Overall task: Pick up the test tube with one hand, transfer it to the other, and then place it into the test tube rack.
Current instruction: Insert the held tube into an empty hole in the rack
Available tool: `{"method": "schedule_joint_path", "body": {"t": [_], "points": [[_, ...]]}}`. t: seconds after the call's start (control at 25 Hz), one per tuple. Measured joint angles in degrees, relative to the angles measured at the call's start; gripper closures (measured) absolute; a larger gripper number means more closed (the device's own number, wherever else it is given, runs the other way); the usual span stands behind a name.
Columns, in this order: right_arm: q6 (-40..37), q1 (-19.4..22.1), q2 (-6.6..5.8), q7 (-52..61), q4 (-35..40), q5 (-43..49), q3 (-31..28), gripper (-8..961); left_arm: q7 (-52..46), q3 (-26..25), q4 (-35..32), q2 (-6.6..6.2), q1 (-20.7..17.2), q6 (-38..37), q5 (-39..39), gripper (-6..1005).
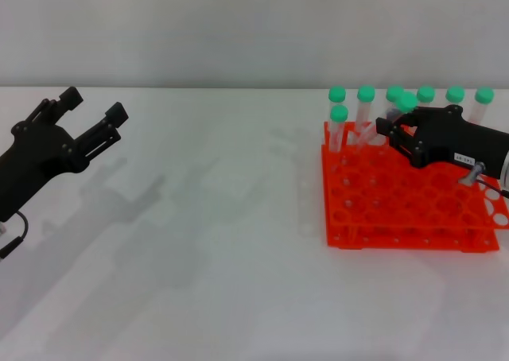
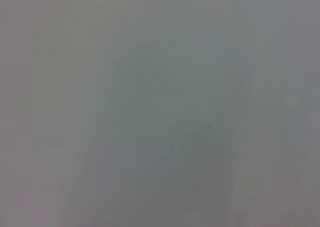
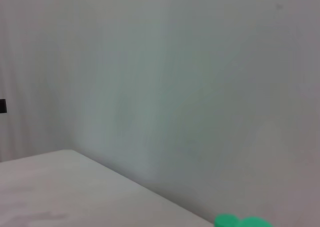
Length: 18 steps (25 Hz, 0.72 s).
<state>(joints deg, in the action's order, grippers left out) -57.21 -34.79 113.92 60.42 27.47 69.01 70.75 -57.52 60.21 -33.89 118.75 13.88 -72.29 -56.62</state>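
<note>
The orange-red test tube rack stands on the white table at the right. Several green-capped tubes stand upright in its back rows. My right gripper, black with a small white label, reaches over the back of the rack. It is shut on a test tube whose green cap sticks up just above its fingers; the tube body slants down to the left past them. Green caps show at the edge of the right wrist view. My left gripper is open and empty, held above the table at the far left.
The other tubes' caps line the rack's back edge, close around the right gripper. A grey wall rises behind the table. The left wrist view shows only a blank grey surface.
</note>
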Motion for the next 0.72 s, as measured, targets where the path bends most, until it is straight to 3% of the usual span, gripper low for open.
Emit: {"method": "schedule_joint_path", "body": {"t": [0.72], "points": [[0.09,0.25,-0.74,1.2,0.16,1.24,0.54,753,-0.01,0.0,-0.03,0.07,0.85,0.49,0.0,118]]}}
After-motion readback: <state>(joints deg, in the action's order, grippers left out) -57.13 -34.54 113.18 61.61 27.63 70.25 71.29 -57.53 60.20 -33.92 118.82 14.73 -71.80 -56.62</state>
